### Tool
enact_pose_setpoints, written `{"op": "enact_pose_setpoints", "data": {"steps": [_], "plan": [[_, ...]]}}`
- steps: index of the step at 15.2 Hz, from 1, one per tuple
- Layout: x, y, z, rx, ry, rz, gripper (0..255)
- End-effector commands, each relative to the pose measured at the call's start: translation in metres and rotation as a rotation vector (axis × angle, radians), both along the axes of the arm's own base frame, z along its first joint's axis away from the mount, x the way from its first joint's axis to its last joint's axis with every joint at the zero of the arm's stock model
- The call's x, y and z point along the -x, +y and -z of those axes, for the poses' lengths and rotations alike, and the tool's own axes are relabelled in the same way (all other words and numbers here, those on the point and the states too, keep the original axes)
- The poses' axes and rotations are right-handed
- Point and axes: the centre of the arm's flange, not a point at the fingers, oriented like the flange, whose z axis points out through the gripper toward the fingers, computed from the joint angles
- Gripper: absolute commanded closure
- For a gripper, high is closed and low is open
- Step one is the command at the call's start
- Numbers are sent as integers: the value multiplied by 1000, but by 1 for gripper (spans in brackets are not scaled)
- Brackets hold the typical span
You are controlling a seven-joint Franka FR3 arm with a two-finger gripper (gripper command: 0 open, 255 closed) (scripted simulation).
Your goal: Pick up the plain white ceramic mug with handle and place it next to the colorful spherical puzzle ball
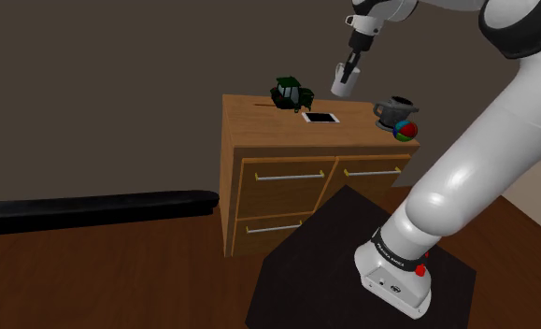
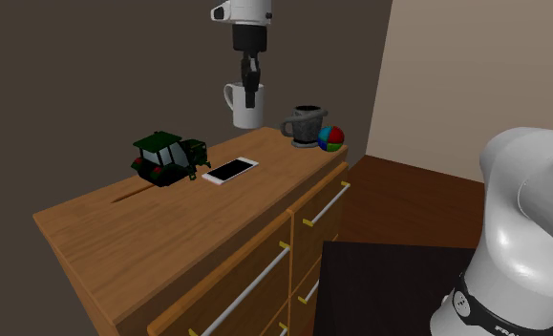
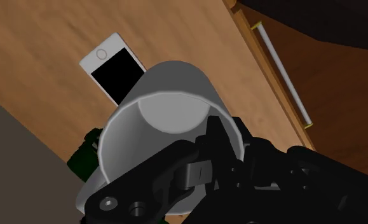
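Mug (image 2: 242, 110) held by its rim in the clamped gripper (image 2: 251, 92), hanging clear above the bench (image 2: 121, 229), well apart from the ball (image 2: 331, 139): transport step; next, carry over and lower just beside the ball.

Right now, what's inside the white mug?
The white mug looks empty: bare pale bottom, plus one of the jaws hooked over its rim. The jaws cover the near inside wall.
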Motion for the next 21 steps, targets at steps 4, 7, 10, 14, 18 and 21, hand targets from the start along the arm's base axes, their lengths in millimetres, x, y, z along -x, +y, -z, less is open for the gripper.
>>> {"op": "enact_pose_setpoints", "data": {"steps": [4, 7, 10, 14, 18, 21], "plan": [[29, -59, 1, 0, 0, -2, 255], [46, -95, 1, 0, 0, -2, 255], [63, -131, 0, 0, 0, -2, 255], [86, -178, 0, 0, 0, -2, 255], [109, -226, 0, 0, 0, -2, 255], [128, -264, 0, 0, 0, -2, 255]]}}
